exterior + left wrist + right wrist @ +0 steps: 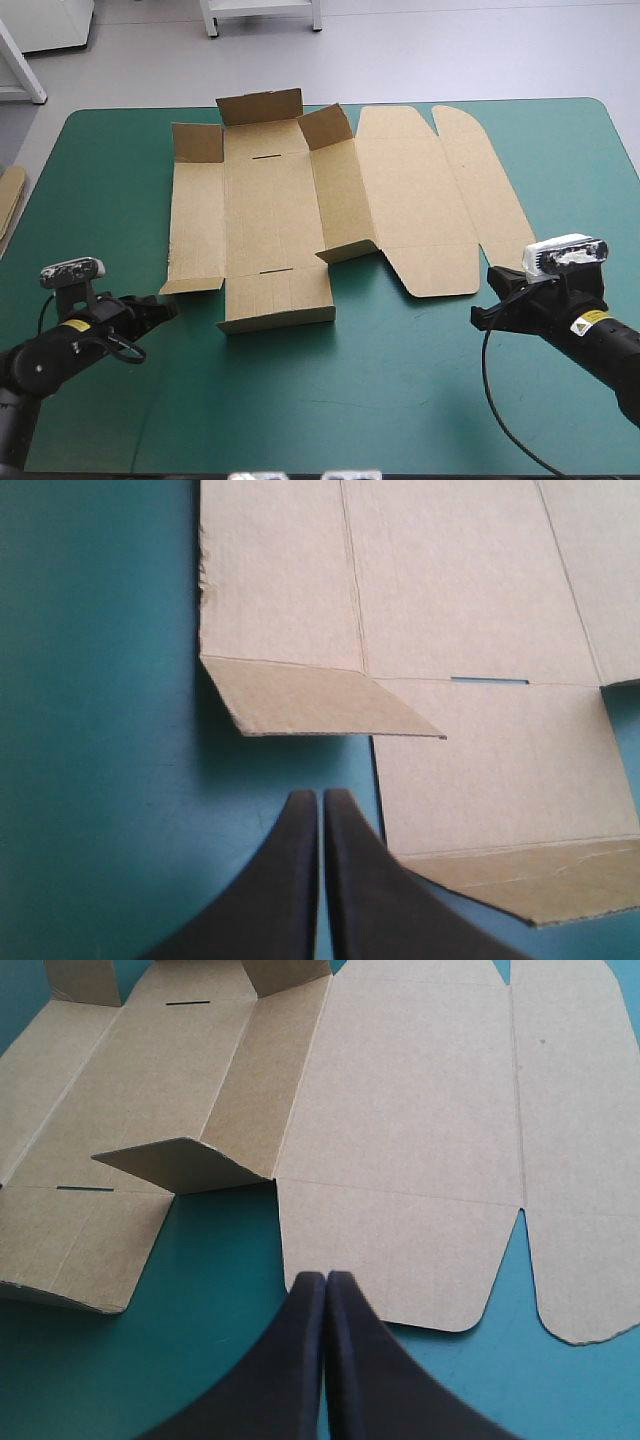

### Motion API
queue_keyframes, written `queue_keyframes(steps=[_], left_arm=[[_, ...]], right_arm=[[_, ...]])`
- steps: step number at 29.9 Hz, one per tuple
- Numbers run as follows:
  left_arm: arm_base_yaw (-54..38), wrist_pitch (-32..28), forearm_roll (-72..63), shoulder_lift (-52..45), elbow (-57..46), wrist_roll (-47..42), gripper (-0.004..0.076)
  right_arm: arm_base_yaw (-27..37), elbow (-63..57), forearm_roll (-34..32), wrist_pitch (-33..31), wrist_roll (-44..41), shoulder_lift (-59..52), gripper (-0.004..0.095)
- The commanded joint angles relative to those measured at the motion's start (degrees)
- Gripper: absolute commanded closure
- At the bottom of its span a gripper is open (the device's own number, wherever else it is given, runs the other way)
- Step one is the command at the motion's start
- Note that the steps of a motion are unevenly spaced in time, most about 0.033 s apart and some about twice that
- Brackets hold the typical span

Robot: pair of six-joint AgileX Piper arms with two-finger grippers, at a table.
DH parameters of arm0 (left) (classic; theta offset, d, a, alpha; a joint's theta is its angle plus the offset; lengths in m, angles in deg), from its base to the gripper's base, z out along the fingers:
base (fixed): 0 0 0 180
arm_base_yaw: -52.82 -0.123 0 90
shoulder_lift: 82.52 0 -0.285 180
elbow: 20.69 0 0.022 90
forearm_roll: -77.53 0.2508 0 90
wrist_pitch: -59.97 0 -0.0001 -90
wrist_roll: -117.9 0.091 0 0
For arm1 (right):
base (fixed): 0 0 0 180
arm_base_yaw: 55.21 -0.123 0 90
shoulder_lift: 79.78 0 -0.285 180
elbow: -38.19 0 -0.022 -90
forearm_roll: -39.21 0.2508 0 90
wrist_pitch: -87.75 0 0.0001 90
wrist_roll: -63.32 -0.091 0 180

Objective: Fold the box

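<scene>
My left gripper (165,310) low over teal-green cover (400,400), fingers (290,880) pressed together, just short of near left flap. My right gripper (480,320) well above table, likewise pressed together, near lid edge. Box (270,200) mid-table, mostly flat, small flaps raised.

Your two arms are matte black throughout; the left arm (45,362) is built of rounded, tube-like links; the right arm (608,352) has the same dark, chunky casing; a small yellow label (72,326) sits near the left wrist, its print too small to read; a second yellow label (590,320) marks the right; your left gripper (320,798) ends in two broad black fingers, smooth curved fins, wide at the base and narrowing to a tip; your right gripper (326,1278) looks the same.
</scene>
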Motion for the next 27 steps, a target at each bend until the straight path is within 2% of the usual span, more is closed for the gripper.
queue_keyframes(steps=[1, 10, 13, 14, 15, 17, 20, 24, 27], left_arm=[[0.4, -3.8, -6.6, 5.2, 3.8, 3.7, 0.0703], [-0.7, 3.5, -12.8, 21.0, 20.4, 9.3, 0.0711], [-5.9, 10.3, -20.3, 25.9, 25.4, 15.3, 0.0711], [-9.5, 15.7, -27.6, 28.1, 26.7, 20.2, 0.0711], [-12.1, 18.3, -30.8, 29.6, 27.2, 22.4, 0.0711], [-18.6, 27.0, -39.9, 33.1, 27.6, 28.4, 0.0712], [-25.2, 34.2, -44.2, 37.5, 27.6, 31.5, 0.0712], [-27.0, 34.2, -43.8, 40.7, 27.6, 34.5, 0.0705], [-27.0, 34.2, -43.5, 43.1, 27.6, 35.2, 0.0660]], right_arm=[[-0.1, 1.5, 1.0, 3.1, 0.2, 0.7, 0.0912], [-0.1, 1.5, 0.9, 3.0, 0.3, 1.1, 0.0912], [-0.1, 1.5, 0.8, 2.7, 0.3, 1.1, 0.0912], [-0.1, 1.5, 0.8, 2.7, 0.3, 1.1, 0.0912], [-0.1, 1.5, 0.8, 2.5, 0.3, 1.1, 0.0912], [-0.1, 1.5, 0.8, 2.6, 0.3, 1.1, 0.0912], [-0.1, 1.5, 0.8, 2.6, 0.3, 1.1, 0.0912], [-0.1, 1.5, 1.0, 2.8, 0.4, 1.1, 0.0912], [-0.1, 1.5, 1.2, 2.9, 0.5, 1.1, 0.0912]])
